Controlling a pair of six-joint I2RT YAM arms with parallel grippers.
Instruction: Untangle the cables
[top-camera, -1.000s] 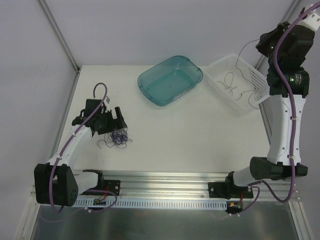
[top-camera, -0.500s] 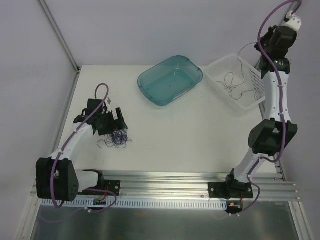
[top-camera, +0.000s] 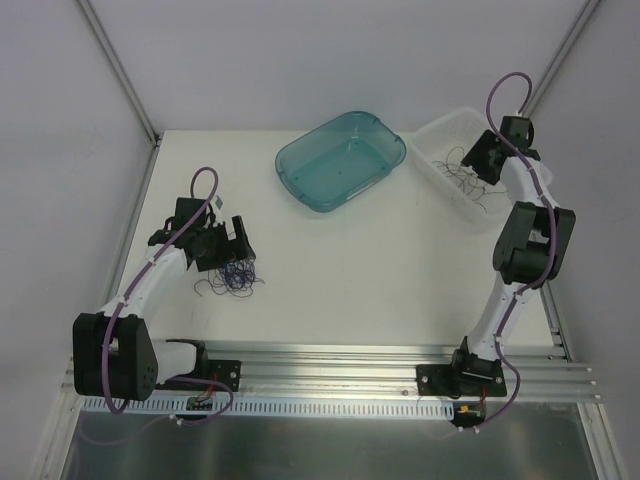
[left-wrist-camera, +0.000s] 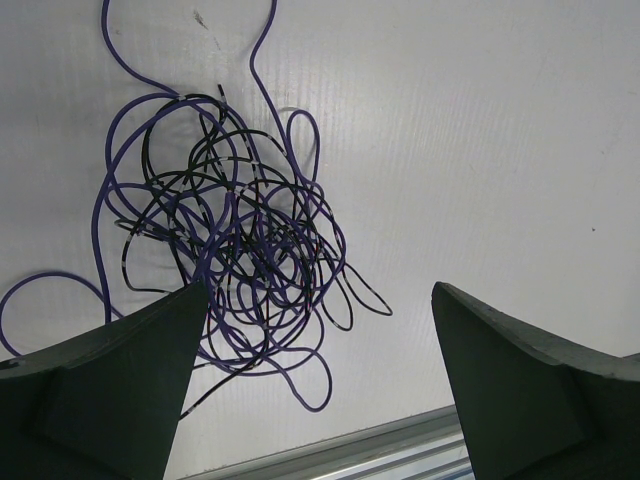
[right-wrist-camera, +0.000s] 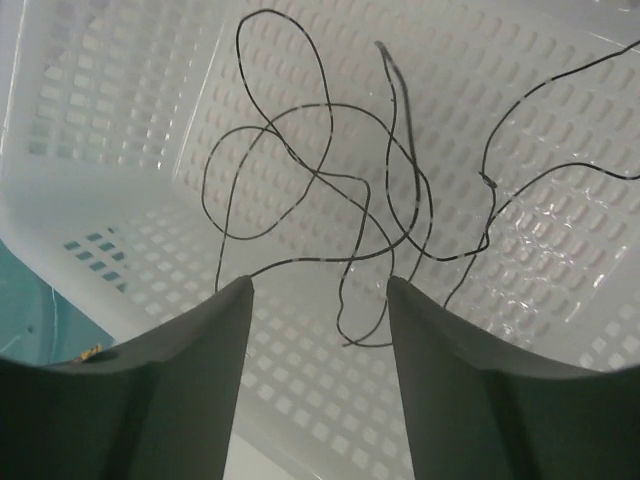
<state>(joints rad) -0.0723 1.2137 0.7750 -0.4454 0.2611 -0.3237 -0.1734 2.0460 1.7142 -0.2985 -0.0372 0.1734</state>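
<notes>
My left pincer (left-wrist-camera: 320, 292) is spread wide and grips nothing. It hangs low over the tangle of cables (left-wrist-camera: 235, 235), which lies on the left side of the table (top-camera: 380, 270), towards the front. The aluminium rail (top-camera: 330, 355) along the near edge is close by. To the right of the tangle there is open tabletop all the way up to the teal tub (top-camera: 392, 140).

The tangle is thin wire, purple and black strands looped over one another in a loose ball. A few purple loops stray out onto the matte, faintly ribbed white surface.

My right pincer (right-wrist-camera: 320, 285) is down inside the white basket (right-wrist-camera: 120, 100) at the far right corner. Its fingers are parted with nothing pinched between them. The basket is glossy plastic with rows of small slots in its walls and floor. Its walls stand well clear of the pincer and leave plenty of room.

One loose cable (right-wrist-camera: 320, 170), a thin dark wire, lies in open curls on the basket floor beyond my fingertips. The tub is translucent, a rounded rectangle, just left of the basket.

A second ago my right arm stood high above the basket, its fingers pressed together and a strand trailing from them down into it. Now the arm is folded low and the strand is released. My left arm and the tangle have not moved.
</notes>
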